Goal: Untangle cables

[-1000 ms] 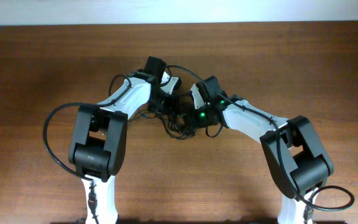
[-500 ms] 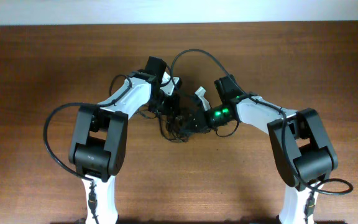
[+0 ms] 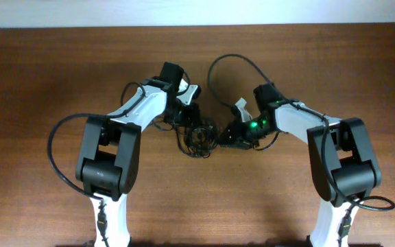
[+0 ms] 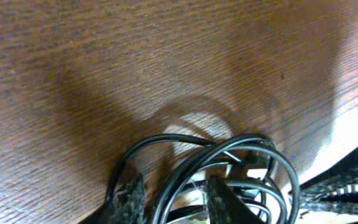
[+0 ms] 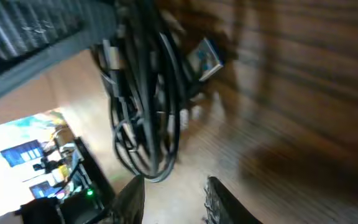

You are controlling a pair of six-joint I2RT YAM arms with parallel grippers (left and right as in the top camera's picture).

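Two grippers flank one knot. L to R: left arm reaches fwd from its base, elbow bent, wrist turned in toward table centre and pitched down. Left gripper sits at the knot's upper-left edge, right against it. Its wrist cam shows the jaws part open, gap far wider than any cord. Several loops run across and through that gap, so nothing looks clamped.

Cables lie in one tight, roundish clump on the table, about midway btw the arms, w/ no clear long axis. From the left tool the clump lies just down-right; from the right tool, just to its left.

Right gripper is just beside the clump, seemingly apart from it, fingers pointing at it. Its wrist cam is blurred: jaws part open, nothing btw them, clump straight ahead w/ a plug off to one side. Right arm roughly mirrors the left, wrist low and angled inward.

Judgement: left is nearer, already in among the loops. Next pull prob. needs the right to take a strand on its own side and draw outward.
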